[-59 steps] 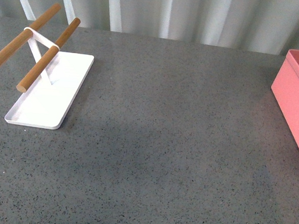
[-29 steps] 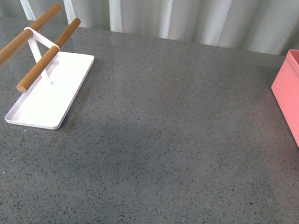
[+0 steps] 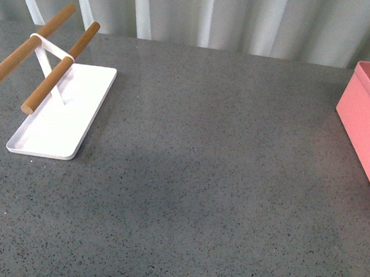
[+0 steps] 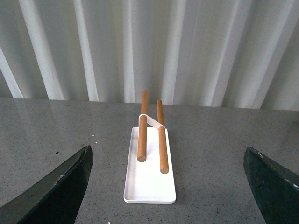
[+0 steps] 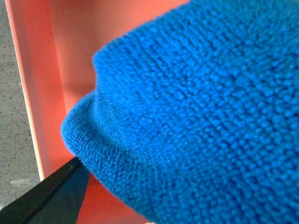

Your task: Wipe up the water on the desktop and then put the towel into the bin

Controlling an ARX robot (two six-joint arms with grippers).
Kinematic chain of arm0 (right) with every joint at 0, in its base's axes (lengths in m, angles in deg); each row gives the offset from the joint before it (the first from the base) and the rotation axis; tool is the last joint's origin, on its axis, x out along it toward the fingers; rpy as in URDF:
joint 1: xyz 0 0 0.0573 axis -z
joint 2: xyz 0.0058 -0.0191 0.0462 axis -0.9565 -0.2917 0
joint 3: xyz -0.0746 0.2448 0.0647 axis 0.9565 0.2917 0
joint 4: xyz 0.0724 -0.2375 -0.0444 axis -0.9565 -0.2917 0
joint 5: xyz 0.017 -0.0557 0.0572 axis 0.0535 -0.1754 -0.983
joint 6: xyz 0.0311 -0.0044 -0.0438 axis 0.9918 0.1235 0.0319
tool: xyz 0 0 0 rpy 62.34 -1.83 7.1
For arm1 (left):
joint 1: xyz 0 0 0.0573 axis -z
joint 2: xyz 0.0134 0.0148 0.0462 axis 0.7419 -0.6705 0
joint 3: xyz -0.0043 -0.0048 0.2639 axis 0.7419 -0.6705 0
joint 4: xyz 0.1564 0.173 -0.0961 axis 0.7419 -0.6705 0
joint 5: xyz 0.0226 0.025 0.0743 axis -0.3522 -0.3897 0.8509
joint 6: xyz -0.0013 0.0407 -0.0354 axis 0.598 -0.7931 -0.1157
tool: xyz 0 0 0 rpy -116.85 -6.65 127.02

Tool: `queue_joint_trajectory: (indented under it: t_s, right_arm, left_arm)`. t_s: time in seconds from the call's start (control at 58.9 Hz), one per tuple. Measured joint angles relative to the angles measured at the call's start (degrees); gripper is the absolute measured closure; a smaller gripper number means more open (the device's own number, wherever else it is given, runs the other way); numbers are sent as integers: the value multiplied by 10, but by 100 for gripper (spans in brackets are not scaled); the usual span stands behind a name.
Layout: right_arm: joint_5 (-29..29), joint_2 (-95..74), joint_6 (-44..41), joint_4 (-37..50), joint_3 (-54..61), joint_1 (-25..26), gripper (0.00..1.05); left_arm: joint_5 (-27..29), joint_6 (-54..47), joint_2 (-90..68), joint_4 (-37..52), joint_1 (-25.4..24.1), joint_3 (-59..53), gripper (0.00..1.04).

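Note:
The blue towel (image 5: 196,107) fills most of the right wrist view, very close to the camera. It lies across my open right gripper (image 5: 168,200), of which only one dark finger (image 5: 46,196) shows; I cannot tell whether the towel still touches the pads. Behind the towel are the pink inner wall and floor of the bin (image 5: 37,93). In the front view the bin (image 3: 368,122) stands at the right edge of the grey speckled desktop (image 3: 207,179), and neither arm shows there. My left gripper (image 4: 166,186) hangs open above the desktop with nothing between its fingers (image 4: 60,186).
A flat white tray (image 3: 60,118) with two wooden rods (image 3: 58,69) on a white stand sits at the back left, straight ahead of my left gripper. A pale pleated curtain (image 3: 202,13) closes off the far edge. A strip of desktop (image 5: 11,116) shows beside the bin wall.

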Motion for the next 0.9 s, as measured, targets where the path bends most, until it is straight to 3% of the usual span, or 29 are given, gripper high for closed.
queue_joint_trajectory:
  t_s: [0.526, 0.628, 0.713, 0.798, 0.9]
  right_arm:
    - [-4, 0, 46, 16, 16, 2, 7]
    - [30, 0, 32, 15, 36, -1, 7]
    - [-1, -3, 35, 12, 42, -4, 7]
    - [28, -3, 18, 13, 43, -16, 7]
    - [4, -3, 21, 18, 44, -22, 7]
  left_arm:
    - [0, 0, 0, 0, 0, 0, 7]
    - [0, 0, 0, 0, 0, 0, 7]
    - [0, 0, 0, 0, 0, 0, 7]
    - [0, 0, 0, 0, 0, 0, 7]
    - [0, 0, 1, 0, 0, 0, 7]
